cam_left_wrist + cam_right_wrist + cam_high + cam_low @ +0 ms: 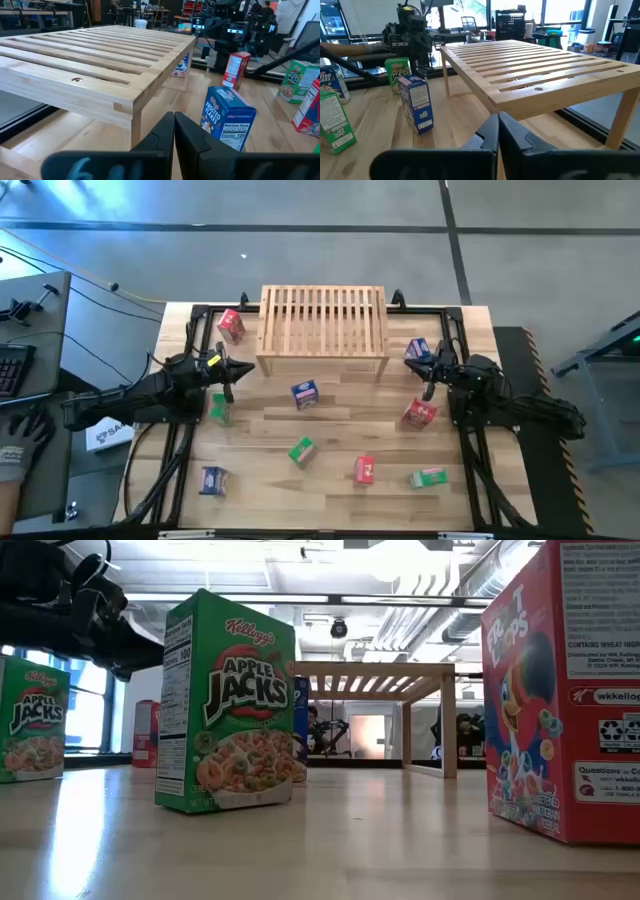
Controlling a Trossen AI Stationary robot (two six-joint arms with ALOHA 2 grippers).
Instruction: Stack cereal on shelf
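So both claws, left gripper [229, 368] and right gripper [430, 370], sit pinched closed and empty beside the shelf [322, 320], apparently poised to start; cereal boxes [305, 394] lie scattered across the table [330, 490].

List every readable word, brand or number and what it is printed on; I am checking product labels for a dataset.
"Kellogg's APPLE JACKS", "100": green cereal box, low view.
"APPLE JACKS": second green box at that view's left edge.
"CONTAINS WHEAT INGREDIENTS", "Questions or C...": red Froot Loops box; its fine print is too small to read.
"FROSTED FLAKES", "Nutrition Facts", "Calories 120": blue cereal box, left wrist view.
Box print in the high view is too small to read.
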